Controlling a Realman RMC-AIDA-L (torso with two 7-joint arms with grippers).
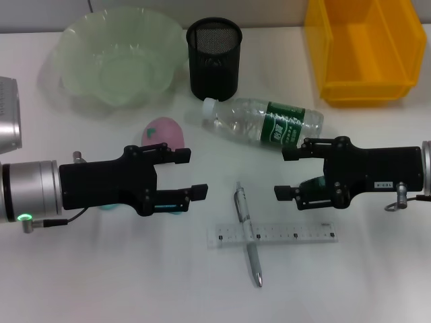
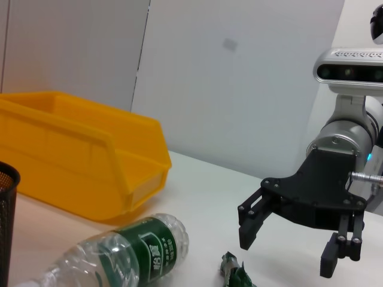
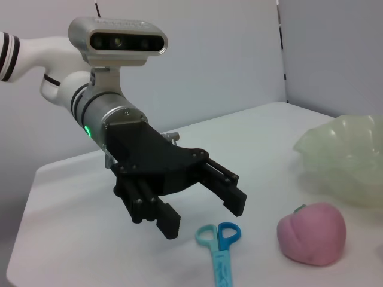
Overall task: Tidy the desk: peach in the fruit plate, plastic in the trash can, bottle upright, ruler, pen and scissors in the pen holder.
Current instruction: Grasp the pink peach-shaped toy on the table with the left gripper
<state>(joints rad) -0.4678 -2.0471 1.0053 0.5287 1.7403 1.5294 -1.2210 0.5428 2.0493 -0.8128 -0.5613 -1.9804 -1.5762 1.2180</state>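
The pink peach (image 1: 163, 132) lies on the table just beyond my left gripper (image 1: 190, 174), which hovers open over the teal scissors (image 3: 218, 251). A clear bottle (image 1: 266, 121) with a green label lies on its side in the middle. My right gripper (image 1: 287, 173) is open too, above a scrap of green plastic (image 2: 239, 276). The pen (image 1: 248, 232) lies across the clear ruler (image 1: 273, 235) near the front. At the back stand the green fruit plate (image 1: 118, 57), the black mesh pen holder (image 1: 214, 57) and the yellow bin (image 1: 363, 50).
The two grippers face each other, with the pen and ruler on the table between and in front of them. The bottle lies close to the pen holder's base. A metallic object (image 1: 8, 114) sits at the left edge.
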